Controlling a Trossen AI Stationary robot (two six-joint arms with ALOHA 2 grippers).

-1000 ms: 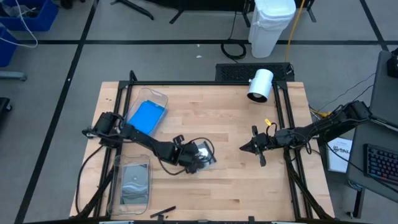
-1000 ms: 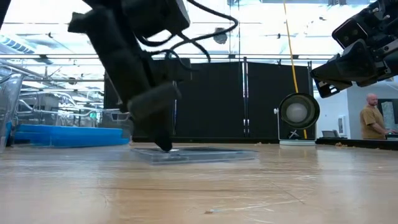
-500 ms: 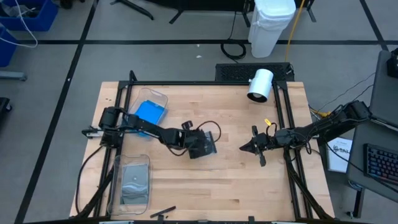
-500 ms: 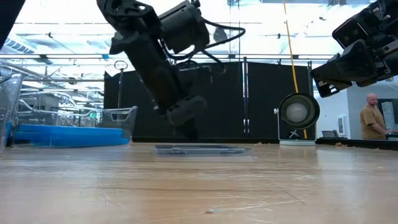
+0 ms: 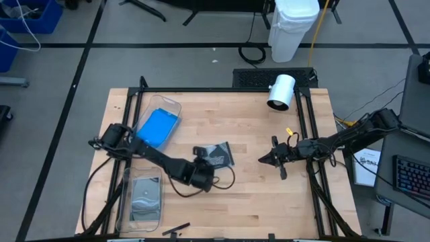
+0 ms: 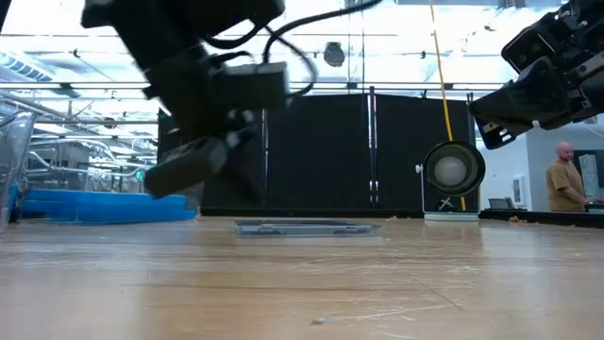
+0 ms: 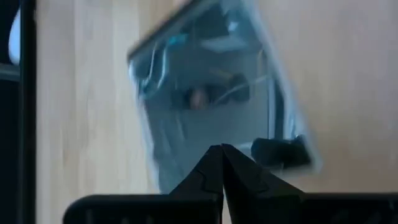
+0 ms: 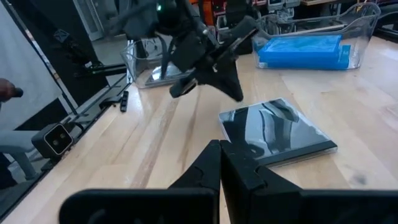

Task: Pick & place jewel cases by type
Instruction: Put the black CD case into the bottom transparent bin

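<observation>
The thin, flat, square grey-clear plastic jewel case [image 5: 218, 154] is lying flat mid-table, glossy and reflecting; it is probably light, stiff, slippery and crackable, so pinching an edge looks wisest; the left gripper [image 5: 200, 176] is hovering just beside it, fingers closed on nothing; the right gripper [image 5: 263, 160] is waiting well apart, likewise closed and empty.

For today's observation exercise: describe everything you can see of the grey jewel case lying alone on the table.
The grey jewel case is a thin, square, clear-grey plastic case with a glossy, reflective face. It lies flat and closed on the bare wooden table near the middle, outside both bins. Nothing touches it: the left hand, shut, hangs beside it.
</observation>
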